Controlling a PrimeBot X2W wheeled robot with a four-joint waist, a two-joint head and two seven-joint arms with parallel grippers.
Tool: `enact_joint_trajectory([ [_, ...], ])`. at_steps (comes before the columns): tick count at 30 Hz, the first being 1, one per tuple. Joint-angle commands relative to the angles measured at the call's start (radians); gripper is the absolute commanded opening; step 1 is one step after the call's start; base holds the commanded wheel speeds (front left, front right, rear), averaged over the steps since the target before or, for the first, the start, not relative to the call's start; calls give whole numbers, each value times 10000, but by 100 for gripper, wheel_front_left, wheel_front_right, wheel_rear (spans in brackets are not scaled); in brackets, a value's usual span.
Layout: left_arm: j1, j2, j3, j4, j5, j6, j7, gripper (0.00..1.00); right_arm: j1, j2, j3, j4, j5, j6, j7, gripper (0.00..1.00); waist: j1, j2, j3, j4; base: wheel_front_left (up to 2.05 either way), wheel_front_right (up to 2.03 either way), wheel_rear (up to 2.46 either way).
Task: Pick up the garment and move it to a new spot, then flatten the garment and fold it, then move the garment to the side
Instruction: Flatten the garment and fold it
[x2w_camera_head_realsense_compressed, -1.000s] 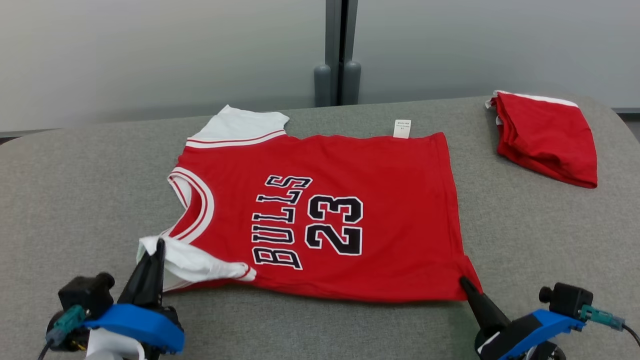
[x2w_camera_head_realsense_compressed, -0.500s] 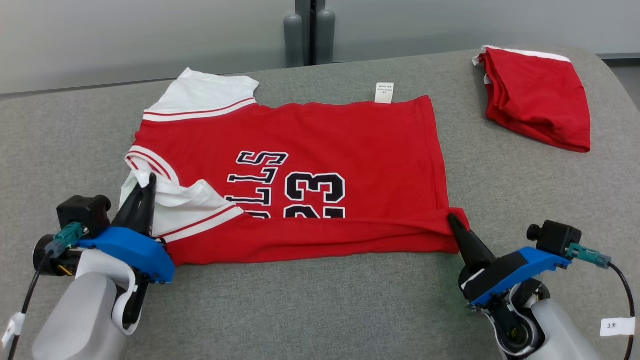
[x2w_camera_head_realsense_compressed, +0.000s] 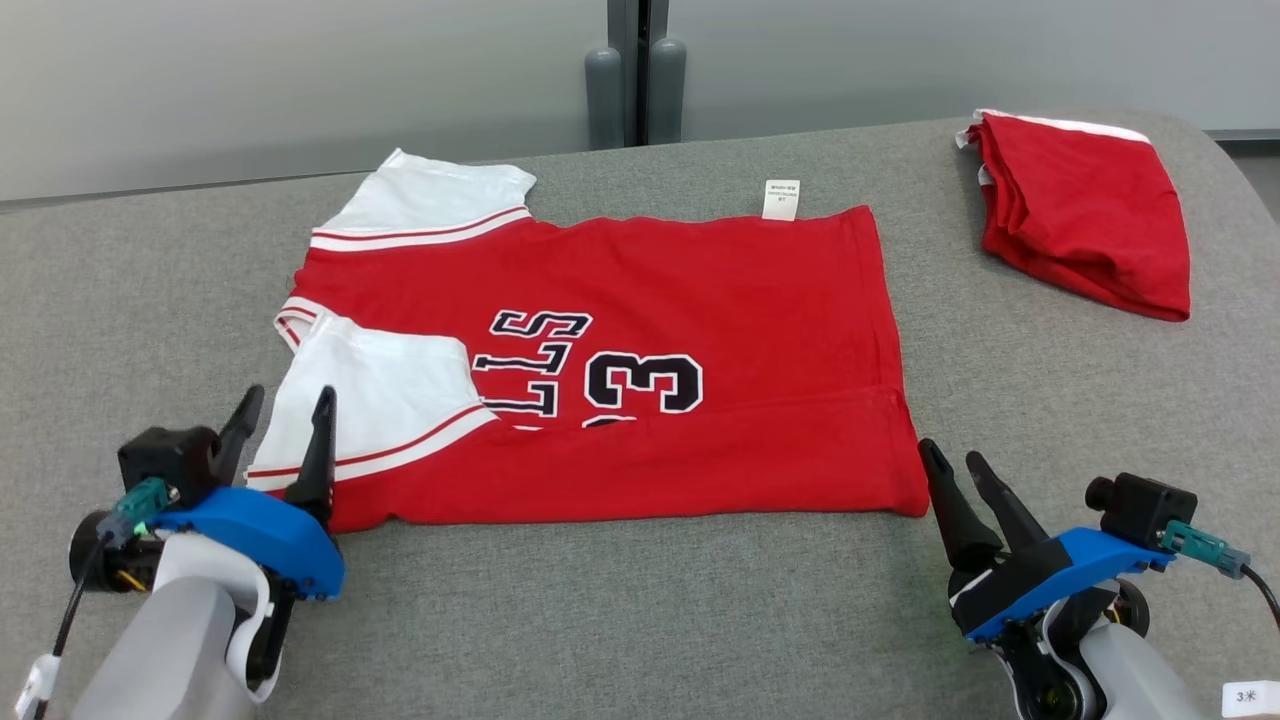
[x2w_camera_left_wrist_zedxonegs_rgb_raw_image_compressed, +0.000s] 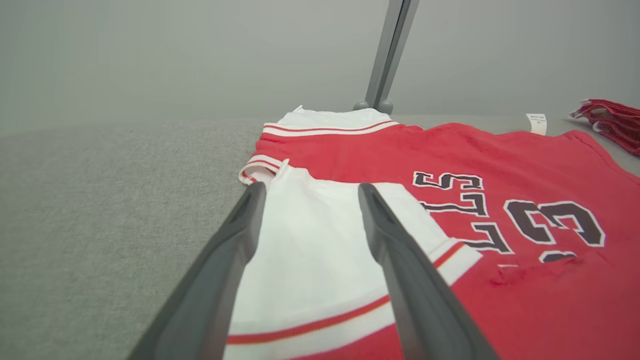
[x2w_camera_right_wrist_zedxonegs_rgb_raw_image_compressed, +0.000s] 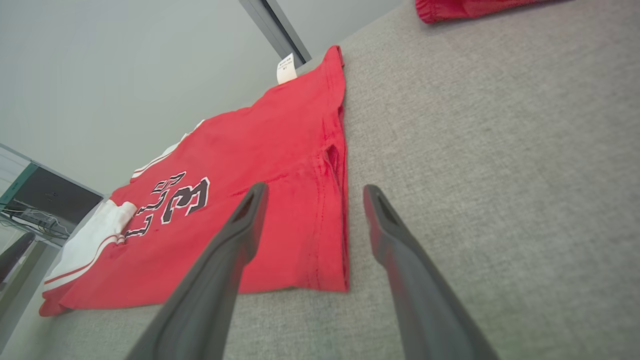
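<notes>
on the grey surface (x2w_camera_head_realsense_compressed: 640, 620), beside the half-folded jersey (x2w_camera_head_realsense_compressed: 700, 270), both arms' jaws stand apart.

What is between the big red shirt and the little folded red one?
Just bare grey surface. In the head view the jersey and the folded red garment lie apart, not touching.

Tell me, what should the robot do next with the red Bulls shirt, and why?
Probably reach for the far edge of the jersey and fold it nearer: its near edge already lies folded over, and the left gripper and right gripper stand open.
</notes>
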Motion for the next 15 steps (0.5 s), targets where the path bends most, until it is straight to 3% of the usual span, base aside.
enact_joint_trajectory([
  [1, 182, 51, -26, 55, -23, -15, -56, 100, 38, -66, -33, 44, 4, 5, -57, 100, 1, -1, -6, 20, 0, 0, 0],
  [15, 774, 200, -236, 1103, -289, -16, -66, 100, -798, 105, 630, 1583, -1291, 5, -173, 100, 1, -1, 149, 90, 0, 0, 0],
])
